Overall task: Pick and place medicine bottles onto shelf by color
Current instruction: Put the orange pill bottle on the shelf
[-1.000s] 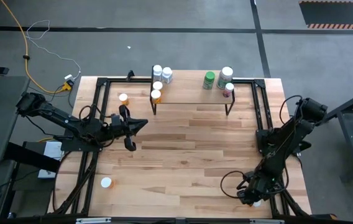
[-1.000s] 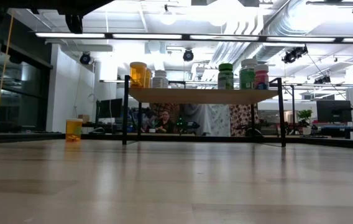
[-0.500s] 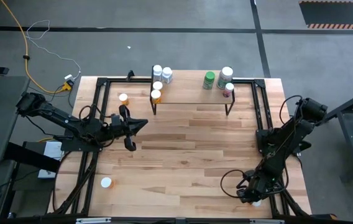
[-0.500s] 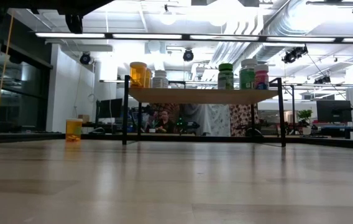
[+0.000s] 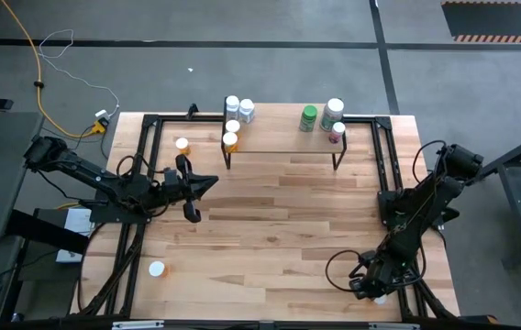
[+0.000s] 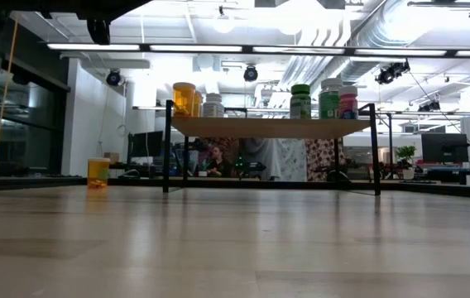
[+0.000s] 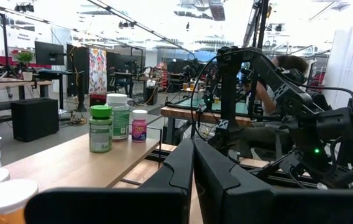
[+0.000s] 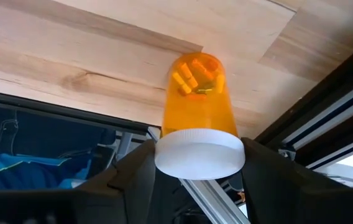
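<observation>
In the right wrist view an orange medicine bottle with a white cap stands on the table's near right corner, and my right gripper has a finger on each side of its cap. From above, my right gripper covers most of it. My left gripper hangs shut and empty above the table, in front of the shelf's left end. The shelf at the far edge carries white and orange bottles on its left part. A green one, a white-capped one and a pinkish one stand on its right part. My right gripper has the orange bottle's white cap between its two fingers, one on each side of the cap's rim. The fingers slant down from above. The bottle stands upright with its base on the table by the black frame rail.
An orange bottle stands on the table left of the shelf, and a white-capped one sits near the near left corner. Black frame rails run along both sides of the table. The wide middle of the tabletop is bare wood.
</observation>
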